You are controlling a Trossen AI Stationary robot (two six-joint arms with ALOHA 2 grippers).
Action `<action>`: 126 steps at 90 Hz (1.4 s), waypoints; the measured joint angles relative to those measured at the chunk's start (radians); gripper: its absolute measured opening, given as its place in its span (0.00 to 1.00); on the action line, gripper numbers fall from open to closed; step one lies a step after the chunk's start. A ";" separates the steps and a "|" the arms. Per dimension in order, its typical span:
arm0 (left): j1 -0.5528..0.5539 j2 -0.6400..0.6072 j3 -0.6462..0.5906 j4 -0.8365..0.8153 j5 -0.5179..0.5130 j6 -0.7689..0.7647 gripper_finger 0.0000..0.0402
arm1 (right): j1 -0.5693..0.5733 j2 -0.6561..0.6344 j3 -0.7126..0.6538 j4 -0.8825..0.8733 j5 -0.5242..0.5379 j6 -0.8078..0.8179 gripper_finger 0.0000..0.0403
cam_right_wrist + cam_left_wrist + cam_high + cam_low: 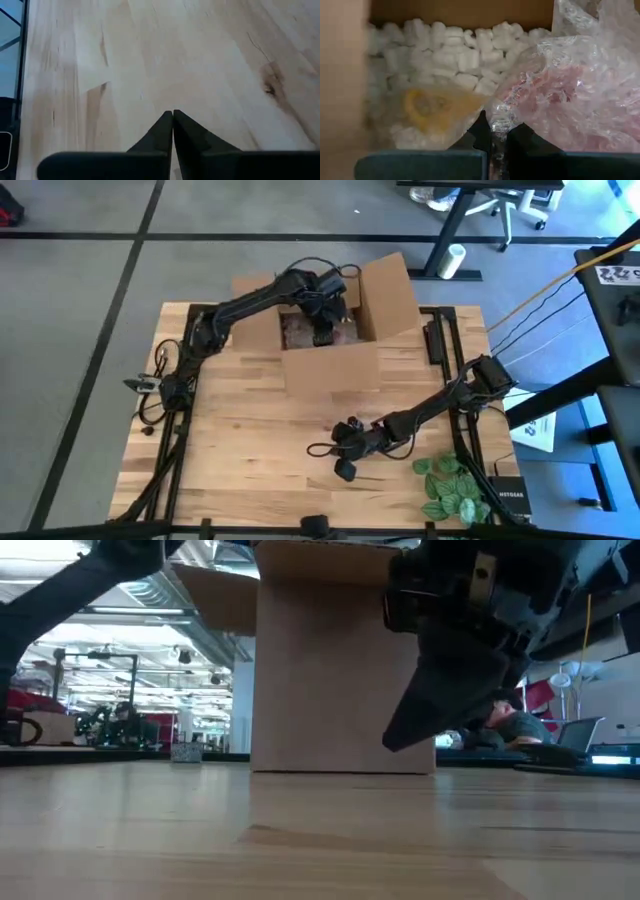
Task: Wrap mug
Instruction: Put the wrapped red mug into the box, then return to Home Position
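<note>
While reaching into the open brown cardboard box at twelve o'clock, left gripper pinches clear bubble wrap around reddish mug among white packing peanuts; right gripper closed, at five o'clock over the light wooden table.

Brown cardboard box; white packing peanuts; clear bubble wrap, pink within; pale wood table.

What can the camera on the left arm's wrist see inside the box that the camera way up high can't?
Only the left wrist view shows the white packing peanuts and the left gripper pinching the bubble wrap around something reddish. Only the high view shows the whole table, the right gripper shut over bare wood, and green leaves. Both show the cardboard box.
</note>
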 joint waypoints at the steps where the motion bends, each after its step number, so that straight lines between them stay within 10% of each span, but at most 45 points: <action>1: 0.000 0.002 0.000 0.000 0.001 0.000 0.01 | 0.000 0.000 0.000 0.000 0.000 0.000 0.00; 72: -0.021 0.012 -0.061 0.102 -0.002 -0.053 0.40 | 0.000 0.000 0.000 0.003 0.000 0.042 0.00; 126: -0.024 -0.126 -0.002 0.096 0.064 -0.057 0.43 | 0.000 0.000 0.000 0.002 -0.001 0.041 0.00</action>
